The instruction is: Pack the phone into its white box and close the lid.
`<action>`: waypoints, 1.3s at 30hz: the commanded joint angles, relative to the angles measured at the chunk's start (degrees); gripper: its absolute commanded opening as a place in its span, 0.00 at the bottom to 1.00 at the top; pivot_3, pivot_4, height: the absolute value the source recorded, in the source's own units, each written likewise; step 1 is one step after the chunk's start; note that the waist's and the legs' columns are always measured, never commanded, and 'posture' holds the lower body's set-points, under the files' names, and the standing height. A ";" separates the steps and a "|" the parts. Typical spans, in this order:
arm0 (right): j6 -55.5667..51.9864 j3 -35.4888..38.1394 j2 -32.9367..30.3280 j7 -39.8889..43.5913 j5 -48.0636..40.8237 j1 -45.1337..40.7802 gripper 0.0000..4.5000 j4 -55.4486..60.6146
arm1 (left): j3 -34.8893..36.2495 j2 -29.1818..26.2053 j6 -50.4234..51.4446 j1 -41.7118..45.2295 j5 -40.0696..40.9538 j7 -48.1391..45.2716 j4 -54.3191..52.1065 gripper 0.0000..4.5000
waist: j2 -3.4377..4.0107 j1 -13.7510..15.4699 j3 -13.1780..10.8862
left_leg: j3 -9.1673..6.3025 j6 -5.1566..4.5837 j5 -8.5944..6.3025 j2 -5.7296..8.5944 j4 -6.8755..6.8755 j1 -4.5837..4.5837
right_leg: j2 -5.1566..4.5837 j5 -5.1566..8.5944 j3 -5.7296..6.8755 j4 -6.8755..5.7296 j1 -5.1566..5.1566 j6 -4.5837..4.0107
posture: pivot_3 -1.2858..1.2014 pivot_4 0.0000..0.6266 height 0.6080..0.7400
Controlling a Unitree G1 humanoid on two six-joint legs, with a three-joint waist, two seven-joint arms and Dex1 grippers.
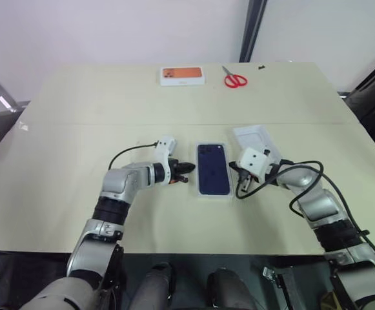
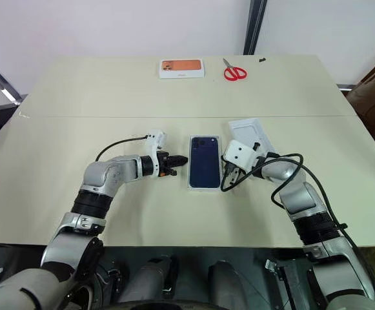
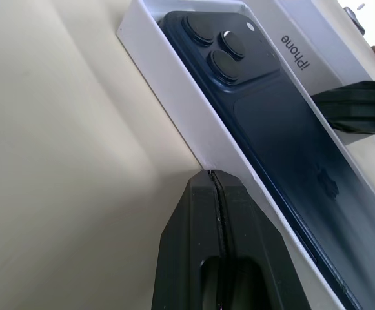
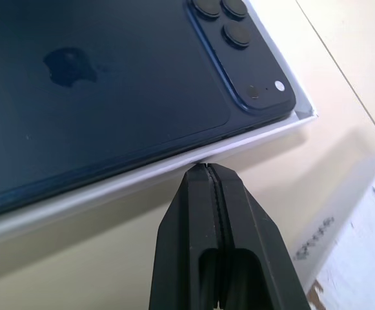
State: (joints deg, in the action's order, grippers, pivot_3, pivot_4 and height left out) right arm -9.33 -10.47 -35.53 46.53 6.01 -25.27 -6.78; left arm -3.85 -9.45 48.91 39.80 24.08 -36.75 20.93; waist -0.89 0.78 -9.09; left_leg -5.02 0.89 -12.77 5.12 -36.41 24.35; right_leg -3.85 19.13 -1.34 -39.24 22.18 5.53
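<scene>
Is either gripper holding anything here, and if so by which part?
Nothing is held. The left gripper and the right gripper are both shut with empty fingers, each tip at a long side wall of the white box, where the phone already lies.

Navy phone (image 1: 213, 168) lies camera-up in white box (image 3: 174, 90), lid (image 1: 255, 137) beside.

"iPhone" on the lid (image 3: 316, 45) side
</scene>
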 commanded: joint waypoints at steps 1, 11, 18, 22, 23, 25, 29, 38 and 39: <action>1.23 -0.13 0.18 0.77 -0.78 0.07 0.00 2.78 | -3.77 3.47 -0.95 1.39 -0.25 -3.16 0.85 0.01 | 0.00 0.00 0.00 | 0.00 0.00 0.00 0.00 0.00 0.00 | 0.00 0.00 0.00 0.00 0.00 0.00 | 0.52 0.24 0.95; 1.15 0.29 0.88 0.24 -0.54 -0.69 0.00 2.29 | -2.71 3.55 -0.22 -0.03 -1.37 -4.30 -0.75 0.01 | 0.00 -0.11 0.00 | 0.00 0.00 0.00 -0.01 -0.01 0.00 | 0.00 0.00 -0.01 -0.01 0.02 0.00 | 0.52 0.24 0.95; 0.75 0.13 1.37 1.03 -0.89 -1.32 0.00 2.34 | -2.16 2.24 -0.35 -0.98 -1.96 -4.16 -1.77 0.01 | 0.00 -0.31 0.00 | 0.00 0.00 0.00 -0.03 -0.01 0.00 | 0.02 0.00 -0.03 -0.02 0.04 0.00 | 0.52 0.24 0.95; 0.06 0.90 0.72 1.75 -1.50 -0.97 0.00 3.41 | -1.25 1.36 -1.08 -0.86 -2.23 -4.05 -1.09 0.01 | 0.00 -0.41 0.00 | 0.01 0.00 0.00 -0.03 0.00 0.00 | 0.03 0.00 -0.03 -0.02 0.05 0.00 | 0.52 0.24 0.95; -0.44 1.09 0.55 2.14 -1.82 -0.80 0.00 3.92 | -1.05 1.23 -1.25 -0.75 -2.28 -4.01 -0.88 0.01 | 0.00 -0.45 0.00 | 0.01 0.00 0.00 -0.03 0.00 0.00 | 0.03 0.00 -0.03 -0.02 0.05 0.00 | 0.52 0.24 0.95; -1.00 1.39 0.33 2.45 -2.01 -0.65 0.00 4.69 | -0.83 1.06 -1.95 -0.55 -2.61 -3.74 -0.55 0.01 | 0.00 -0.52 0.00 | 0.01 0.00 0.00 -0.03 0.00 0.00 | 0.03 0.00 -0.03 -0.02 0.05 0.00 | 0.52 0.24 0.95; -1.45 1.81 0.01 2.48 -1.85 -0.79 0.00 5.29 | -0.84 0.89 -1.58 -0.62 -2.38 -3.96 -1.12 0.01 | 0.00 -0.52 0.00 | 0.01 0.00 0.00 -0.04 0.00 0.00 | 0.04 0.00 -0.03 -0.02 0.06 0.00 | 0.52 0.24 0.95; -2.81 3.65 -1.63 3.46 -2.77 -1.01 0.00 7.05 | 0.52 -1.81 0.79 -2.19 -0.93 -4.40 -4.52 0.01 | 0.00 -0.71 0.00 | 0.01 0.00 0.00 -0.05 0.04 0.00 | 0.04 0.00 -0.04 -0.03 0.09 0.00 | 0.52 0.24 0.95; -2.55 3.71 -2.06 3.38 -2.55 -1.08 0.00 6.89 | 0.80 -2.22 0.60 -2.21 -0.97 -4.39 -4.52 0.06 | 0.00 -0.74 0.00 | 0.01 0.00 0.00 -0.05 0.05 0.00 | 0.04 0.00 -0.05 -0.03 0.09 0.00 | 0.52 0.24 0.95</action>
State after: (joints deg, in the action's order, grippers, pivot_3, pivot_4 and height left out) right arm -12.27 -8.41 -36.85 49.81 4.56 -25.03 -2.45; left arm -3.54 -11.24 49.22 37.83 22.29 -40.61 17.91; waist -0.89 0.03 -9.09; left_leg -5.01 0.89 -12.77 5.08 -36.36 24.36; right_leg -3.81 19.13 -1.38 -39.26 22.27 5.53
